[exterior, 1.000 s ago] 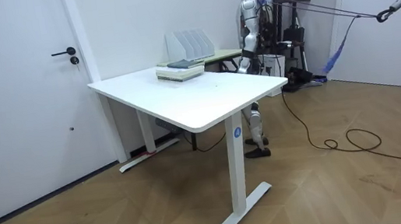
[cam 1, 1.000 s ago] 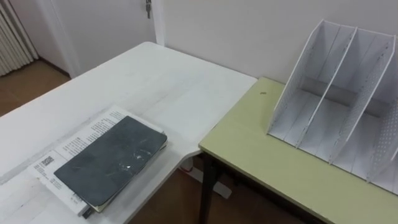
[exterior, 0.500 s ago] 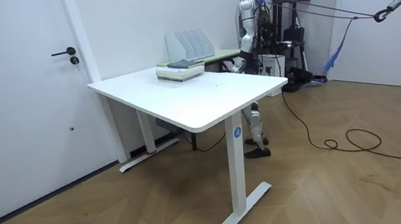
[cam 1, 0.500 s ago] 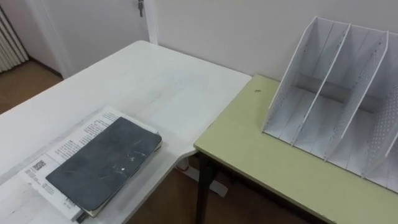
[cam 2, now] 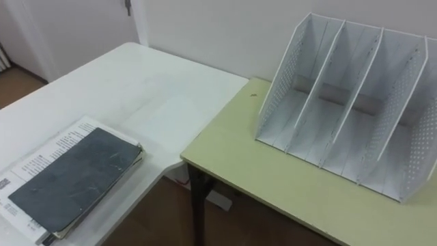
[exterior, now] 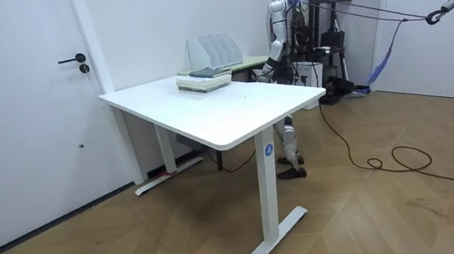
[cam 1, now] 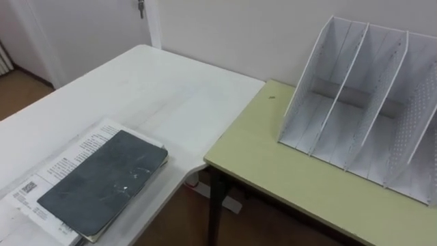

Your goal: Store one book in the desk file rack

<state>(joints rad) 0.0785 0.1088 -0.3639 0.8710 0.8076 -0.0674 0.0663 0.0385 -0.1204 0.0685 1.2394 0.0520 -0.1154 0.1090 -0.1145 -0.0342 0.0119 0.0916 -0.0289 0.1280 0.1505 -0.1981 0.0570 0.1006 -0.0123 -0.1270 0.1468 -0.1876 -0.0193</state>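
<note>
A dark grey book (cam 1: pixel 102 181) lies flat on a larger white printed book (cam 1: pixel 65 160) near the white table's edge, at the lower left of the eye views. The white file rack (cam 1: pixel 355 102) stands on the green desk (cam 1: pixel 273 171) at the right. Its open slots face me and hold nothing. In the room view I stand at the far corner of the white table (exterior: pixel 216 111), beside the rack (exterior: pixel 214 50) and the book stack (exterior: pixel 203 79). My left hand (exterior: pixel 266 70) hangs near the table's far corner, too small to read.
The white table (cam 1: pixel 136 89) and the green desk meet at a corner with a gap of floor below. A wall runs behind both. A door (exterior: pixel 20 111) is at the room view's left, and cables trail over the floor at its right.
The eye view has swung to the right, so the books and the rack now sit further left in the picture. Nothing on the tables has moved.
</note>
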